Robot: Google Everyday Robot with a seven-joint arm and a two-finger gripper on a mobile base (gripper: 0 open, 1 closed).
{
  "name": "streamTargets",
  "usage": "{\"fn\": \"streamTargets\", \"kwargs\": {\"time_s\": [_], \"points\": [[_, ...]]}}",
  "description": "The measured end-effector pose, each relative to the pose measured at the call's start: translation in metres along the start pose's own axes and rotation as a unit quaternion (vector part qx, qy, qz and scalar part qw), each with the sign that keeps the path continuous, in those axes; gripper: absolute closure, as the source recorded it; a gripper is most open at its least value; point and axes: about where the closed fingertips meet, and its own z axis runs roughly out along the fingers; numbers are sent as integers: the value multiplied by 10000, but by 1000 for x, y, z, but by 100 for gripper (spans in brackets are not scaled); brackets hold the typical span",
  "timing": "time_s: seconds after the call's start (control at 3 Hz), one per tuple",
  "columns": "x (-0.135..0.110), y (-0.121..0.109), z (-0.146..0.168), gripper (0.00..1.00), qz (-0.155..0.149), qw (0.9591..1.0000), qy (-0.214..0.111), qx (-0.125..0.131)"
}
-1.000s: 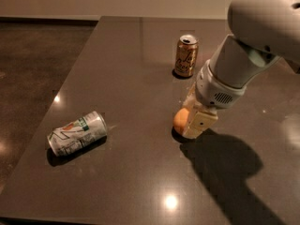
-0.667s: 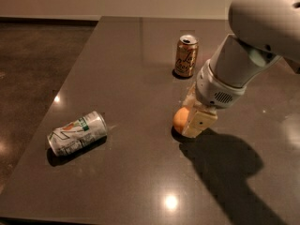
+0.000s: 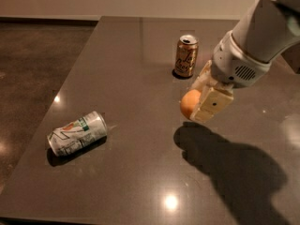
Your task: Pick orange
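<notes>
1. Gripper (image 3: 200, 97) hangs at the end of the white arm (image 3: 253, 41) over the right-middle of the table (image 3: 140, 55). Its two cream fingers (image 3: 212, 103) are closed in on the orange (image 3: 189, 105), which sits between them.
2. Only the left side of the orange shows, bulging out past the near finger. The rest is hidden by the gripper.
3. Fruit and gripper look to be off the surface. Their shadow (image 3: 220, 153) falls on the table below and to the right, with a strip of bare tabletop between it and the orange. I judge the fruit held and raised, not resting.
4. First risk: the orange is smooth and round, and much of it pokes out to the left instead of sitting centred between the fingers. If they hold only its right part, a jerk or fast swing could squeeze it out sideways. It would then drop and roll across the table.
5. Second risk: the gold-brown can (image 3: 186, 56) stands upright just behind and to the left of the gripper, near but apart. A move backward or leftward at this height could tip it.
6. The white-and-green can (image 3: 77, 133) lies on its side well apart at the front left, no threat to a straight lift.
</notes>
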Motion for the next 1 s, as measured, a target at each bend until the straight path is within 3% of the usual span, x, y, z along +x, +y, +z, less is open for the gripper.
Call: {"fn": "streamTargets", "kwargs": {"time_s": [0.67, 1.0], "points": [[-26, 4, -50, 100, -89, 9992, -387, 16], [-26, 4, -50, 100, -89, 9992, -387, 16]]}}
